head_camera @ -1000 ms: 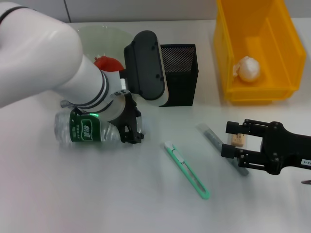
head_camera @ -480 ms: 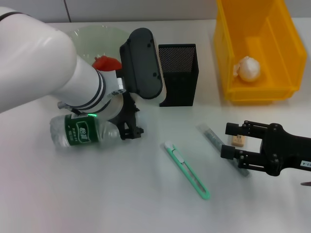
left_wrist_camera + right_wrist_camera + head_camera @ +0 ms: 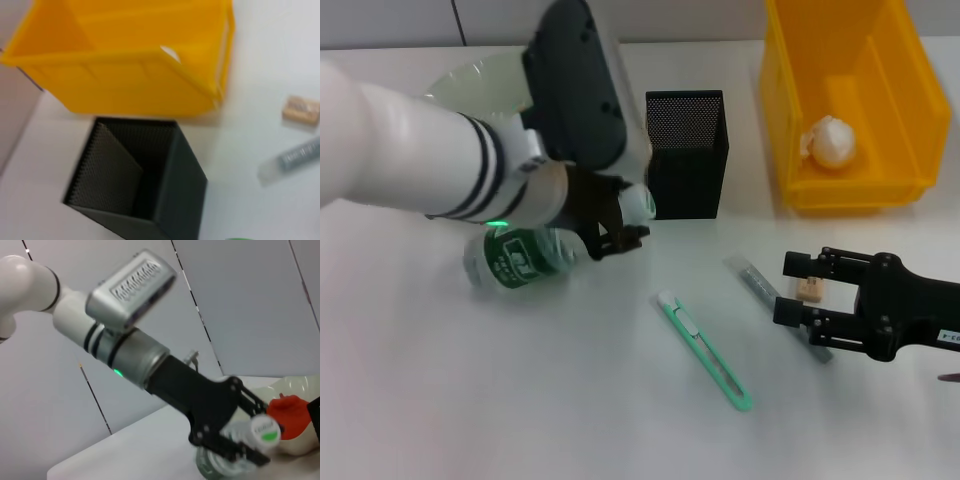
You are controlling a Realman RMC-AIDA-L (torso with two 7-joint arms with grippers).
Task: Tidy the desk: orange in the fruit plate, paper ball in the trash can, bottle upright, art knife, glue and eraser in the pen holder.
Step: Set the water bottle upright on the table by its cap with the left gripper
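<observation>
My left gripper (image 3: 612,228) is shut on the neck of the bottle (image 3: 518,258), which is tilted, its cap (image 3: 639,200) raised toward the pen holder (image 3: 687,150) and its base low on the desk (image 3: 570,400). The right wrist view shows the same grip (image 3: 239,439) below the green-and-white cap (image 3: 265,430), and the orange (image 3: 287,412) lying in the fruit plate (image 3: 300,447). The art knife (image 3: 705,350) lies mid-desk. My right gripper (image 3: 795,290) is open, over the glue (image 3: 758,283) and the eraser (image 3: 809,290). The paper ball (image 3: 830,140) lies in the trash can (image 3: 895,190).
The left arm covers much of the fruit plate (image 3: 470,80) at the back left in the head view. In the left wrist view the pen holder (image 3: 135,175) stands close to the trash can (image 3: 140,75), with eraser (image 3: 300,110) and glue (image 3: 292,157) beyond.
The left gripper has swung the bottle's cap end up and toward the pen holder, so the bottle went from lying flat to tilted. The right arm has not moved.
</observation>
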